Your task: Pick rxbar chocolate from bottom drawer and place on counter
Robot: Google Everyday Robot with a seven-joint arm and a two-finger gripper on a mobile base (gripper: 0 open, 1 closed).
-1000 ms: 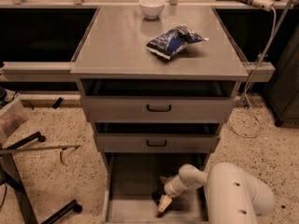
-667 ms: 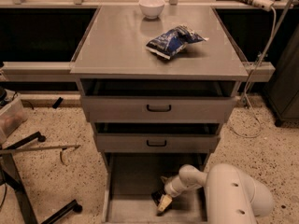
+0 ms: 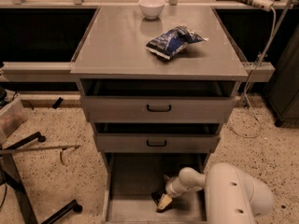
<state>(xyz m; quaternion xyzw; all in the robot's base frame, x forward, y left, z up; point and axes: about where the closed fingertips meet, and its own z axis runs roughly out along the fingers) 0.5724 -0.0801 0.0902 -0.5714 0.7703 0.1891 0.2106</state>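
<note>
The bottom drawer (image 3: pixel 131 185) is pulled open at the foot of the cabinet and shows its flat grey floor. My white arm reaches down into it from the lower right. My gripper (image 3: pixel 162 200) is low over the drawer floor near the front middle. A small dark flat item, likely the rxbar chocolate (image 3: pixel 158 196), lies right at the gripper's tip and is mostly hidden by it. The counter (image 3: pixel 117 41) is the broad grey cabinet top above.
A blue-and-white snack bag (image 3: pixel 173 41) lies on the counter, and a white bowl (image 3: pixel 151 6) stands at its back edge. Two shallower drawers with black handles (image 3: pixel 159 108) stick out above the bottom drawer. A black stand (image 3: pixel 28 190) occupies the floor at left. A cable (image 3: pixel 261 64) hangs at right.
</note>
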